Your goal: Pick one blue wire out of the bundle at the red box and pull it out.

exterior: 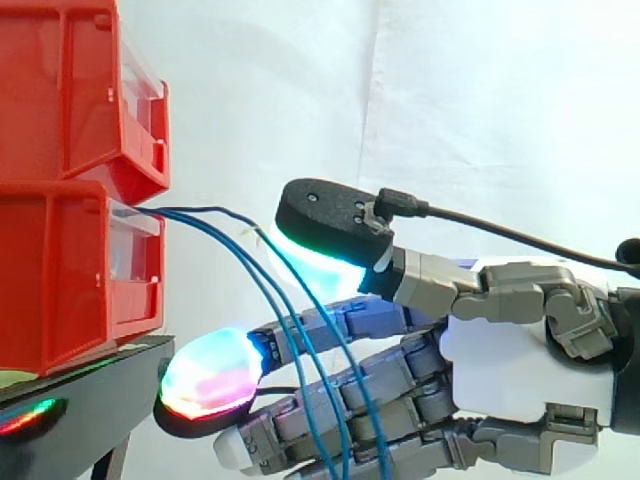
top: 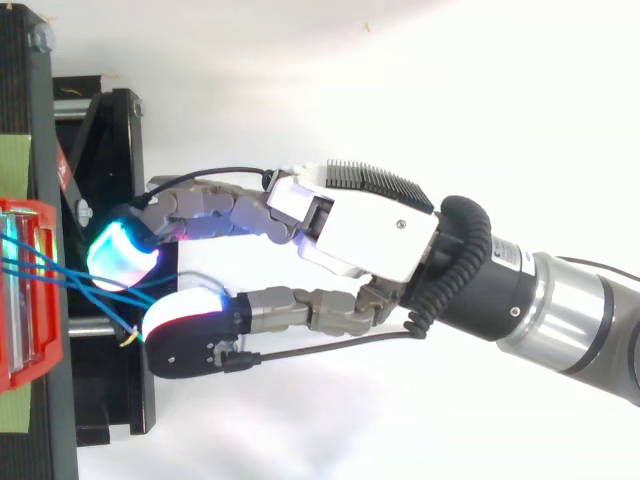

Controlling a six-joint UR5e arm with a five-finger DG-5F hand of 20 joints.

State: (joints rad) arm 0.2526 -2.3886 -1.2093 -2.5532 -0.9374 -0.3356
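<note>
Blue wires (exterior: 205, 211) are coming out of the top front edge of the lower red box (exterior: 70, 280). A second red box (exterior: 60, 90) is sitting directly on top of it. Both boxes are standing on a black stand (exterior: 90, 400) in front of a white curtain (exterior: 480, 100).

In the side view, the wires are running a short way level from the box. They are then arcing down and to the right, crossing in front of the hand's fingers and continuing out of the bottom of the frame. Seen from above, they are fanning out of the red box (top: 30, 370) and drawing together in the gap between the two glowing pads.

The hand (exterior: 520, 360) is reaching in from the right and is released. Its fingers are lying nearly straight and pointing toward the boxes, and nothing is being pinched. The thumb pad (exterior: 320, 215) (dark on its back, glowing green and cyan underneath) is hovering above the wires. A lower fingertip (exterior: 210, 375), glowing cyan and pink, is sitting just beside the edge of the stand. The side view is showing open space between these two pads, with the wires passing through it. Whether any wire is touching a pad cannot be told.
</note>
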